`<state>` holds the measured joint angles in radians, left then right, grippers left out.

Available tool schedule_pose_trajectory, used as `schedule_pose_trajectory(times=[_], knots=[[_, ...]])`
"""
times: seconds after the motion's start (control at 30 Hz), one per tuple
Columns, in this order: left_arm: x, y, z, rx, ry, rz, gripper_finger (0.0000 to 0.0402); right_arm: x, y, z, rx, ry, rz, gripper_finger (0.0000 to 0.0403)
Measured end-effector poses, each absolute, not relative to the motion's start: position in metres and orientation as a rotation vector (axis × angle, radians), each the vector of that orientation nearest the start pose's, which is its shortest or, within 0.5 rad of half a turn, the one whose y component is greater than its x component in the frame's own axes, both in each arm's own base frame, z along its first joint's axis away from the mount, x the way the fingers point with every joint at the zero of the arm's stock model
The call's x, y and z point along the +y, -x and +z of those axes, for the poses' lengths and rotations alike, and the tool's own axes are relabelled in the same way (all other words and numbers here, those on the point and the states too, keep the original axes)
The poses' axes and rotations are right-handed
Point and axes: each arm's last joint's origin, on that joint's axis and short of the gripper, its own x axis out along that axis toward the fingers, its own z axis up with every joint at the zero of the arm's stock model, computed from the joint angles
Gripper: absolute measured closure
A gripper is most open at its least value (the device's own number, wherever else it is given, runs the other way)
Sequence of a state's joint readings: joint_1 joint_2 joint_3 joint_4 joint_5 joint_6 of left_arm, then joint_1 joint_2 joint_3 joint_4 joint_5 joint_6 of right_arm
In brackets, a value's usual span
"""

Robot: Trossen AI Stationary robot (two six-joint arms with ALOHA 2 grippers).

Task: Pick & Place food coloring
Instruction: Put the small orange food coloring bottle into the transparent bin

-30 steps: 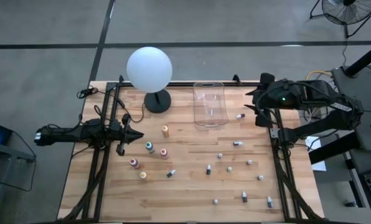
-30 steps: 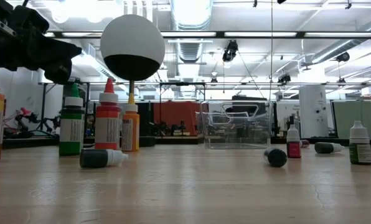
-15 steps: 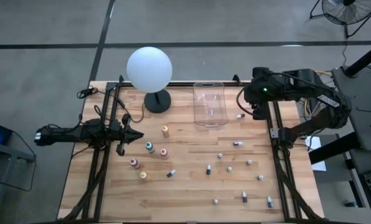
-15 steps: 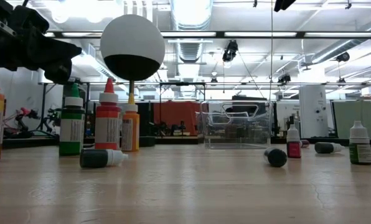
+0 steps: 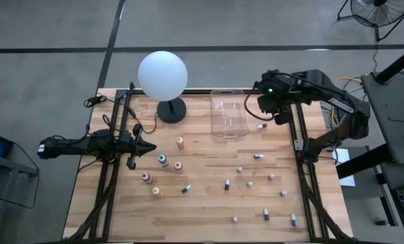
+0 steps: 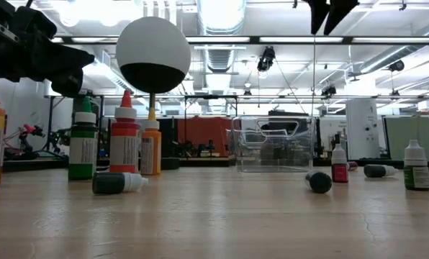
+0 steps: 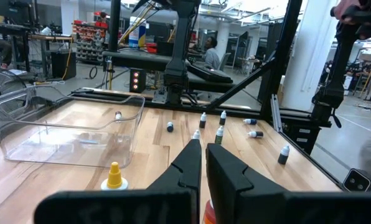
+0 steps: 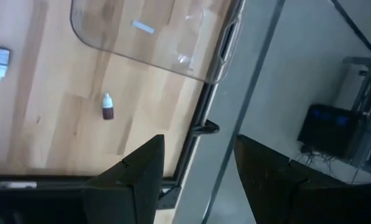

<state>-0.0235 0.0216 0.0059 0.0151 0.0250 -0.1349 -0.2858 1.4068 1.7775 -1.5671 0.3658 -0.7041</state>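
Observation:
Food coloring bottles lie scattered on the wooden table (image 5: 209,203). The larger ones, orange (image 5: 180,142), teal (image 5: 163,160) and pink (image 5: 178,166), stand at centre left. Several small ones (image 5: 259,156) are spread to the right. My right gripper (image 5: 261,108) hangs open high above the far right part of the table, next to the clear bin (image 5: 228,112) and above one small bottle (image 8: 108,107). Its fingers (image 8: 136,180) hold nothing. My left gripper (image 7: 204,155) is shut and level at the table's left side.
A white globe lamp (image 5: 163,74) stands on its dark base at the far left of the table. Black frame rails run along the left and right table edges (image 5: 300,146). Bare wood lies near the front edge.
My right gripper has gone toward the table's left along the far edge, toward the clear bin. It has rolled about its own line and tipped further down. Its fingertips have come into the top of the low view. The bottles have not moved.

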Motion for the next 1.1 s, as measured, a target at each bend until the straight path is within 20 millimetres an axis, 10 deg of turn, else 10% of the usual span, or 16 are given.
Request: schedule_pose_trajectory(times=[1.1], knots=[[-0.003,-0.099,0.165,0.004,0.135,-0.048,0.0401,-0.123,-0.216,0.285,1.479,0.390,0.054,0.0216]])
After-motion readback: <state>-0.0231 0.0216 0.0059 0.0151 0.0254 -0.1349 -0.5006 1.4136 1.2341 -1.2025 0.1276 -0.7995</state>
